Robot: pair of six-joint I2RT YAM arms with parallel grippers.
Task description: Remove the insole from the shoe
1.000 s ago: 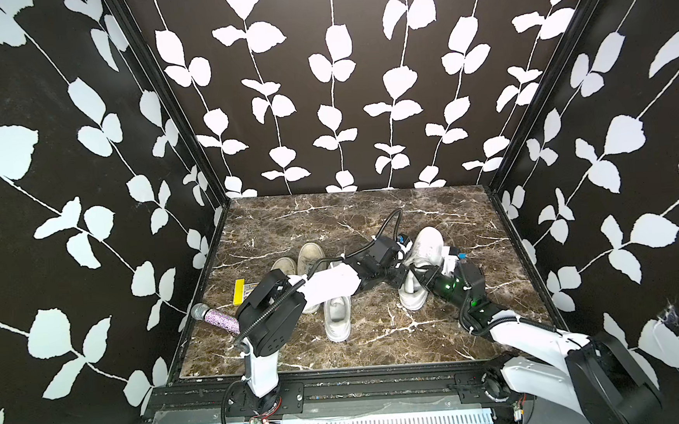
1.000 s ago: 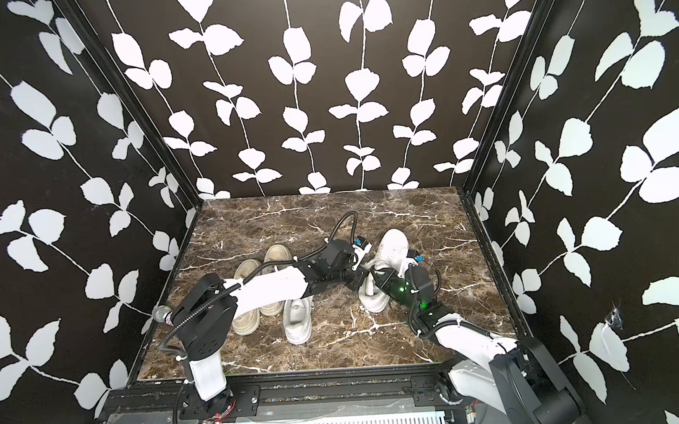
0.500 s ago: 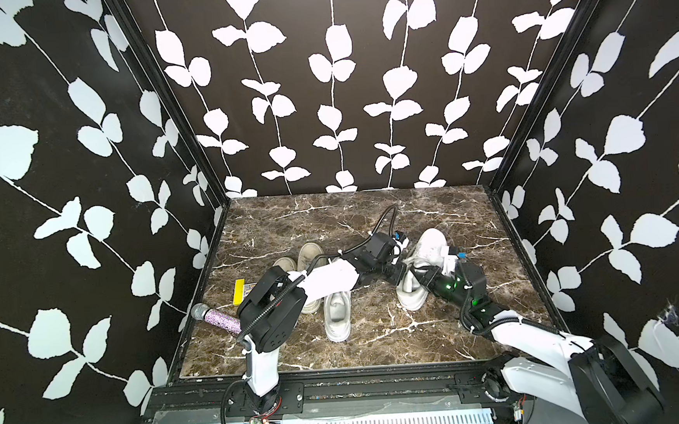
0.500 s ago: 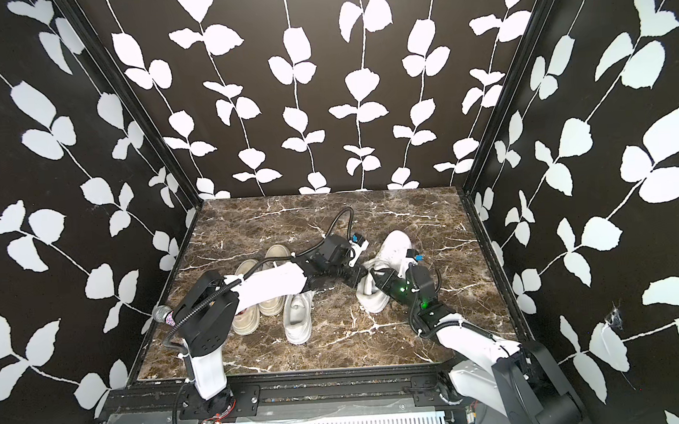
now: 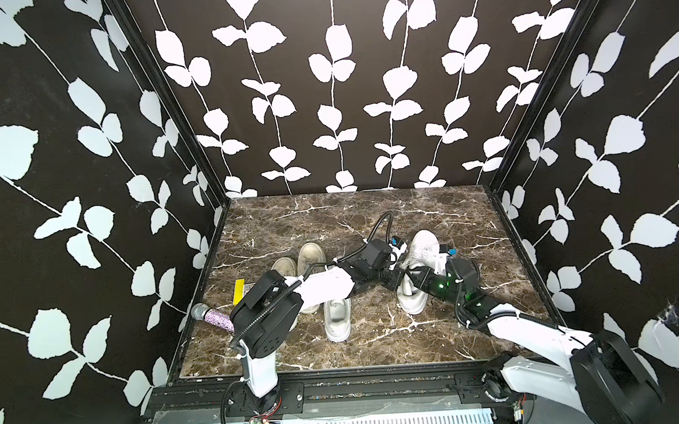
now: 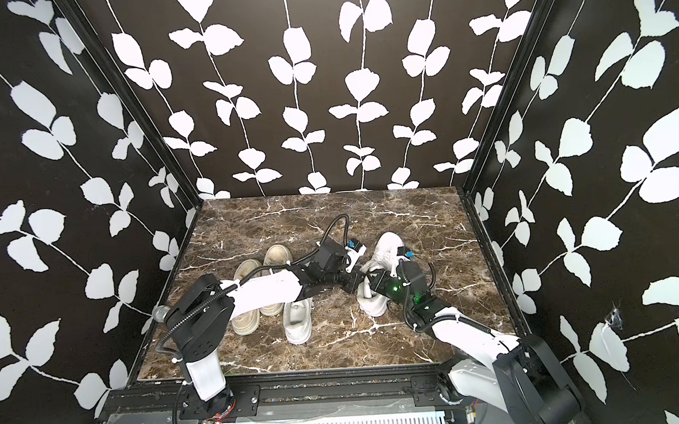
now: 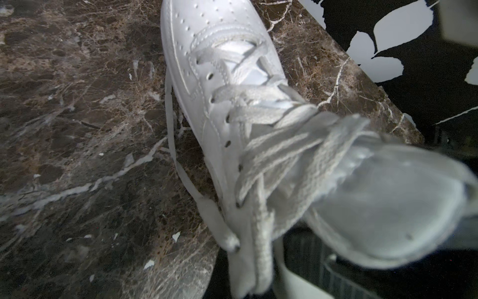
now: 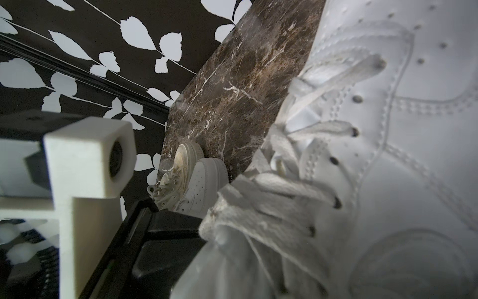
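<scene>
- Lying right of centre on the marble tabletop (image 5: 330, 221), a white leather sneaker (image 5: 424, 243) is seen in both top views, toe toward the back wall.
- No brand name or writing can be read on it. A round embossed emblem (image 8: 413, 264) is shown on its side in the right wrist view, but it is too blurred to read.
- The sneaker's opening is covered by both arms, so the insole cannot be made out inside it.
- The left pincer (image 5: 394, 279) is clenched at the sneaker's collar. Loosened laces (image 7: 271, 108) and a raised tongue (image 7: 388, 207) are shown close up in the left wrist view, but whether either is pinched cannot be told.
- The right pincer (image 5: 419, 277) is set against the same collar from the other side. Whether it is released or clenched cannot be told.
- A second white sneaker (image 5: 337, 320) and a pair of beige canvas sneakers (image 5: 310, 255) are placed left of centre, partly hidden under the left arm.
- A yellow card (image 5: 239, 292) is seen by the left wall, its print too small to read.
- A microphone with a purple glitter handle (image 5: 211, 314) is laid near it.
</scene>
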